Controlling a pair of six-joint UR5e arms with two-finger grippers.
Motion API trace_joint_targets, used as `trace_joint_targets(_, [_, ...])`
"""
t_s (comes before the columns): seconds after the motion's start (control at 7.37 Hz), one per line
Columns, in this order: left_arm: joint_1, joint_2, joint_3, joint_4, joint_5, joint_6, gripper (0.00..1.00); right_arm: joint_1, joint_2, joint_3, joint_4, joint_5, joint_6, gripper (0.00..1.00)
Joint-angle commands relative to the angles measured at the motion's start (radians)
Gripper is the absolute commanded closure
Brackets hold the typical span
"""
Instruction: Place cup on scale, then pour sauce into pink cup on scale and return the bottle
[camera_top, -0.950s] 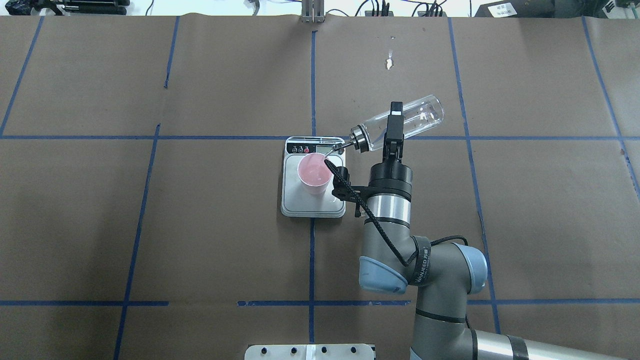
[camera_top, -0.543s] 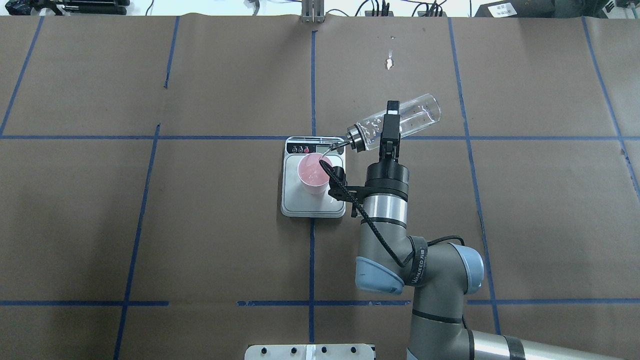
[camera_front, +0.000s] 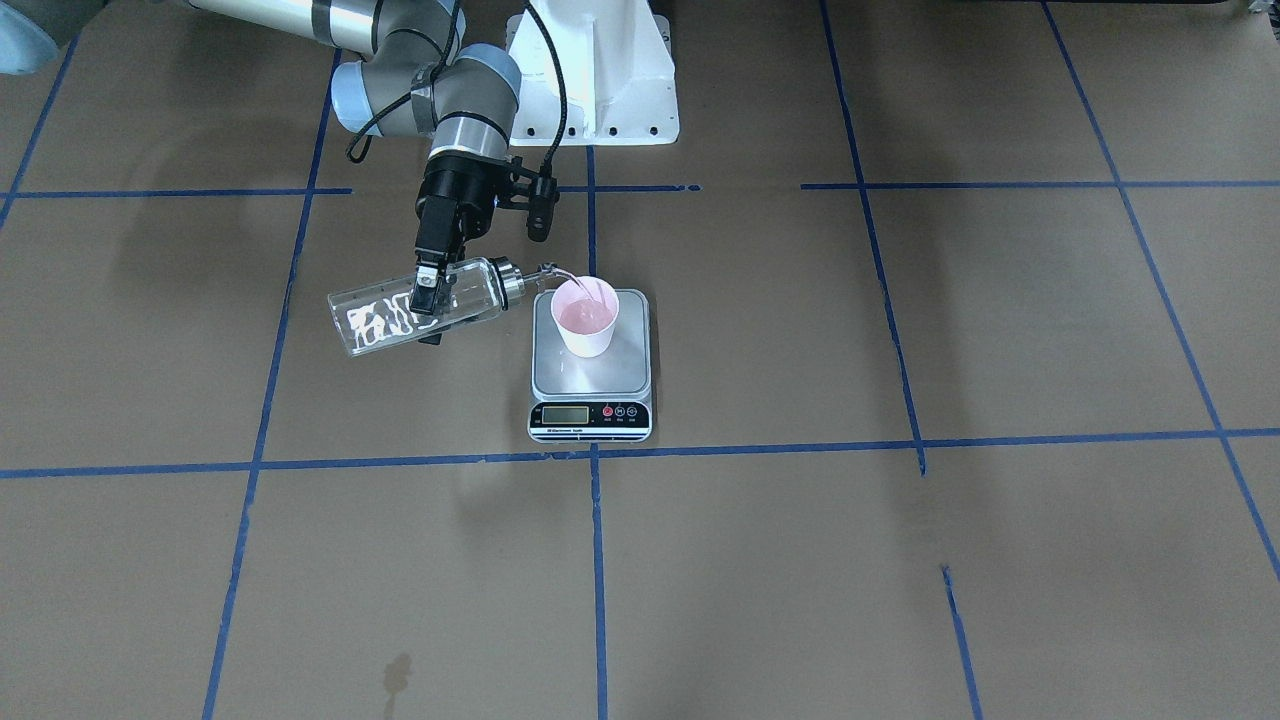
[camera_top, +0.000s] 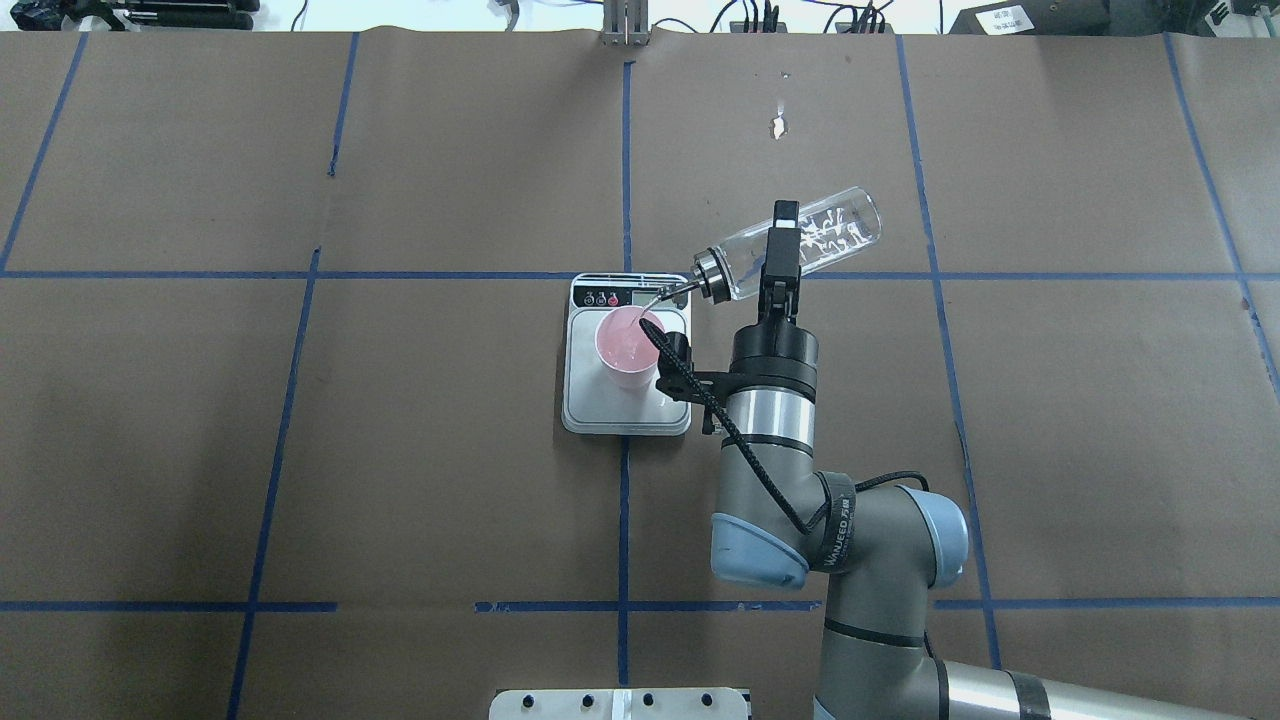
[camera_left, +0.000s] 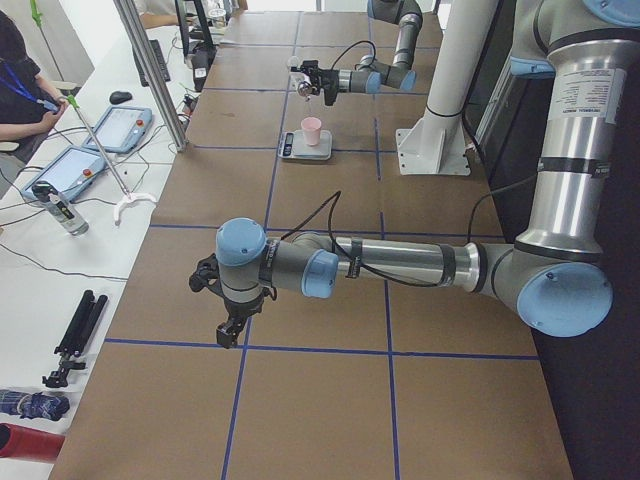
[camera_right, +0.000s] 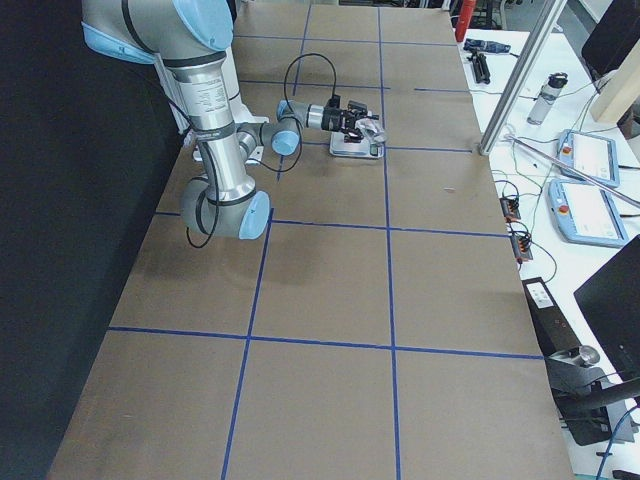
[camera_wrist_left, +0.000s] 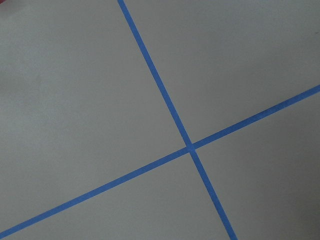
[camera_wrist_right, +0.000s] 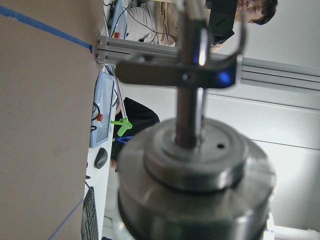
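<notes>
One risk: right claw (camera_top: 783, 248) gripping tilted bottle (camera_top: 842, 228), spout (camera_top: 672, 292) hanging at cup (camera_top: 632, 376) rim; slight drift risking sauce (camera_front: 585, 317) landing on scale (camera_top: 600, 410). Left claw (camera_left: 228, 331): empty; whether open, cannot tell.

The right arm (camera_top: 772, 450) reaches forward over the table, and its right gripper (camera_top: 782, 248) points away from the base with both fingers clamped across the body of the tilted bottle (camera_top: 845, 228). The left arm (camera_left: 400, 262) stretches low and nearly level, well apart from the right. The left gripper (camera_left: 230, 328) points down well above the surface, and how its jaws stand cannot be told.
</notes>
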Motion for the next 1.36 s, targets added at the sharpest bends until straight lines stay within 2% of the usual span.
trace_joint_targets(0.0, [-0.001, 0.000, 0.000, -0.001, 0.000, 0.000, 0.00, 0.001, -0.001, 0.001, 0.002, 0.000, 0.001, 1.00])
trace_joint_targets(1.22, [-0.001, -0.006, 0.000, 0.001, -0.002, 0.000, 0.00, -0.001, -0.003, 0.004, 0.005, 0.009, 0.087, 1.00])
